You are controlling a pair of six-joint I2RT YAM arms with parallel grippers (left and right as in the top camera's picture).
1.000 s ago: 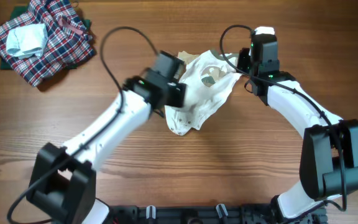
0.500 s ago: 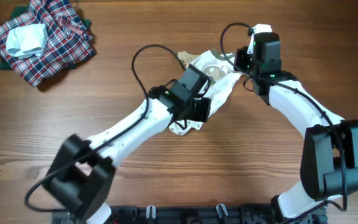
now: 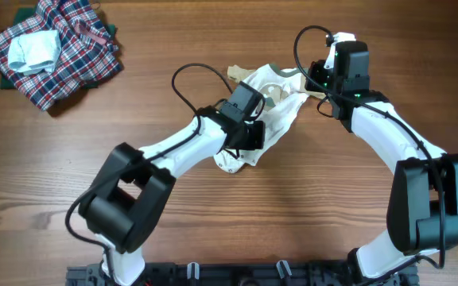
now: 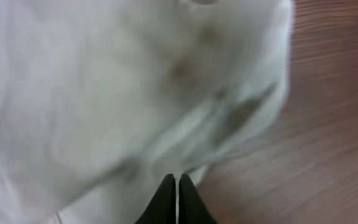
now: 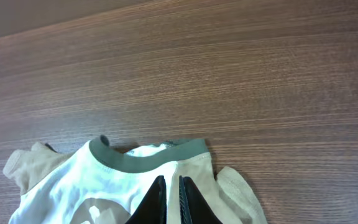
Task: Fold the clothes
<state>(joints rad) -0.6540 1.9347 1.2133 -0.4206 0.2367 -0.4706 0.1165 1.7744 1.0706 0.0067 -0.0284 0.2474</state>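
The clothes [image 3: 283, 117] are a small white garment with tan sleeves and a grey-green collar [image 5: 148, 159], lying crumpled at the table's middle back. My left gripper [image 3: 248, 140] sits over its left half. In the left wrist view its black fingertips [image 4: 176, 182] are shut, pressed into white fabric [image 4: 123, 93] near the hem edge. My right gripper [image 3: 315, 86] is at the garment's upper right. Its jaws [image 5: 170, 186] are nearly shut above the seam where the white body [image 5: 114, 183] meets the tan shoulder [image 5: 229, 186].
A red-blue-white plaid heap [image 3: 70, 56] lies at the back left on a dark green cloth [image 3: 5, 79], with a pale blue-white folded piece [image 3: 33, 49] on top. Bare wooden table [image 3: 308, 206] surrounds the garment.
My left arm swung right over the garment and its jaws shut before it came down on the fabric. The right jaws nearly closed above the shoulder, and that arm shifted slightly right.
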